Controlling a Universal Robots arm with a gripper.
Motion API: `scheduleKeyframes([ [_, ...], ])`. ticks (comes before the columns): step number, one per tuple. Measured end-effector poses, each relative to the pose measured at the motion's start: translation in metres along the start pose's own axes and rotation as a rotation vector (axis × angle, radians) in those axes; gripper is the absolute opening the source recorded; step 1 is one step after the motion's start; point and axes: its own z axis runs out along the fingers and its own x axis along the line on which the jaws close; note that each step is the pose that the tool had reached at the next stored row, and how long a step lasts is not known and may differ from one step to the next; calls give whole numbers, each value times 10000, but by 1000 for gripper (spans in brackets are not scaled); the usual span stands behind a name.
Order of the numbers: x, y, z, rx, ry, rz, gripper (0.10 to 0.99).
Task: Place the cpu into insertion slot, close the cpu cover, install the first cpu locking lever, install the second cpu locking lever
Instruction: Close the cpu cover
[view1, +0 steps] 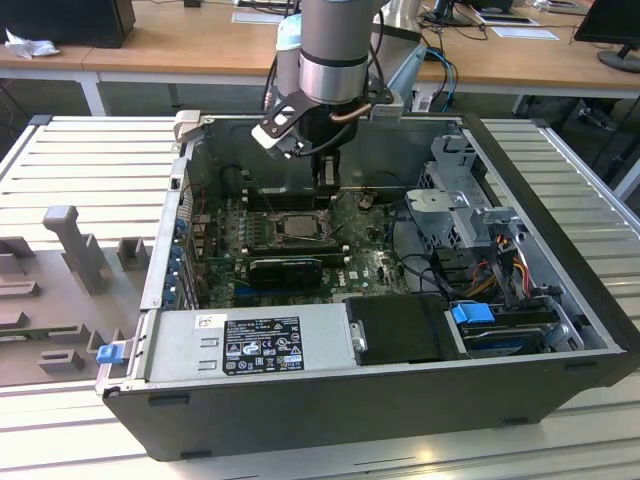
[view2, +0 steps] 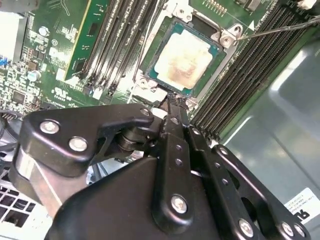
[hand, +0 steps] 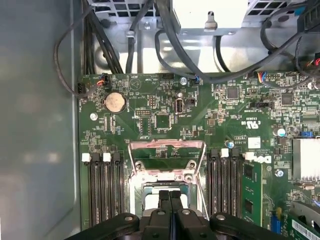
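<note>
The cpu (view2: 182, 60), a pale square chip, lies flat in the insertion slot (view2: 146, 82), which sits between long black memory slots. In the exterior view the cpu (view1: 297, 225) is on the motherboard just below my gripper (view1: 325, 195). The cpu cover (hand: 167, 145), a silver frame with a cut-out centre, stands tipped back on its hinges past the slot (hand: 150, 191). My gripper (view2: 172, 102) hangs at the slot's edge with its fingers (hand: 165, 197) pressed together and nothing between them. A thin metal lever rod (view2: 280, 30) sticks up beside the slot.
The open computer case (view1: 560, 300) walls the motherboard in. Black cable bundles (hand: 165, 30) run along one end of the board, and a coin battery (hand: 114, 102) lies near them. A black card (view1: 285, 268) and the power supply (view1: 250, 345) lie toward the front of the case in the exterior view.
</note>
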Motion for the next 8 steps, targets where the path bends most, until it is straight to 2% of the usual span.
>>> scheduleKeyframes([
  [3, 1, 47, 0, -1, -4, 1, 106],
  [4, 4, 145, 0, 0, -5, 0, 106],
  [8, 7, 196, -66, 1, -4, 1, 106],
])
